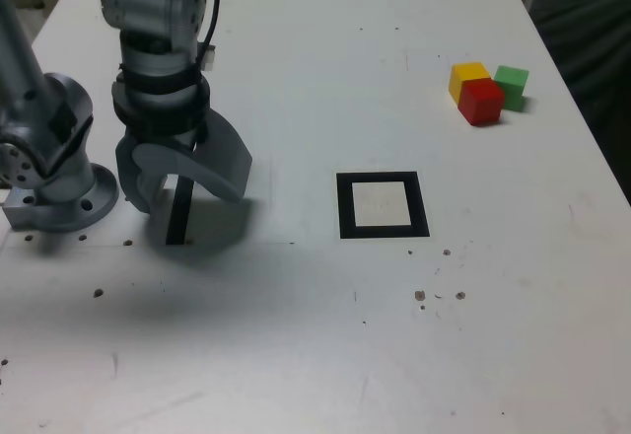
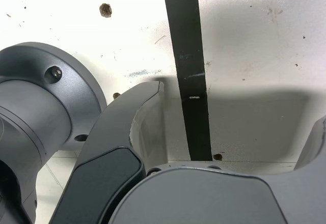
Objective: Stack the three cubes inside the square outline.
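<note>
Exterior view: your gripper [image 1: 187, 180] hangs fingers-down near the worktop's [image 1: 296, 355] edge on the exterior view's left, beside the arm's base [image 1: 59, 197]. The fingers [image 1: 225, 163] are spread wide and hold nothing; a straight black strip [image 1: 179, 212] lies on the worktop right under them. The three cubes sit well apart from the fingers, clustered near the far corner on the exterior view's right: yellow cube [image 1: 467, 79], red cube [image 1: 481, 101] and green cube [image 1: 511, 86], all touching or nearly so. The square outline [image 1: 382, 204] lies about mid-worktop, between fingers and cubes, with nothing inside it.

Wrist view: the spread fingers [image 2: 122, 132] straddle the black strip [image 2: 189, 71], nothing gripped. You see no cubes or outline here. Arm base [image 2: 46, 102] close beside. No readable writing or labels in either view.
</note>
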Robot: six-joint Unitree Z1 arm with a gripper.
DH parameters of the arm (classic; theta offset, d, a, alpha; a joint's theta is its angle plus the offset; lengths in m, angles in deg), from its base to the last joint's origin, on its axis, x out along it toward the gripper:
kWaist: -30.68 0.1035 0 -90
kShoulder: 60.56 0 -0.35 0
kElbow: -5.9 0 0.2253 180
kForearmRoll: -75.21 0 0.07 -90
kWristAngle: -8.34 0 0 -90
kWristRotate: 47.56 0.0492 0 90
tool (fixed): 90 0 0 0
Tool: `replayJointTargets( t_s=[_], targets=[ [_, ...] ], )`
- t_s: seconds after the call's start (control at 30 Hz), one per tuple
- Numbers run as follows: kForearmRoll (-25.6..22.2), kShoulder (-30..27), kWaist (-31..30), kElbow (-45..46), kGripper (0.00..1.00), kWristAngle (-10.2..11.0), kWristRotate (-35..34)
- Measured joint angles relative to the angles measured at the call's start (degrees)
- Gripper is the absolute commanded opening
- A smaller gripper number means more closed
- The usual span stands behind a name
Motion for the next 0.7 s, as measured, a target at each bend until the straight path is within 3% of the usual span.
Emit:
replayJointTargets(
  t_s=[0.5, 0.7],
  targets=[
    [-0.1, 0.0, 0.0, 0.0, 1.0, 0.1, 0.0],
    [-2.8, 0.0, 0.1, -3.4, 1.0, 0.7, 1.4]
  ],
)
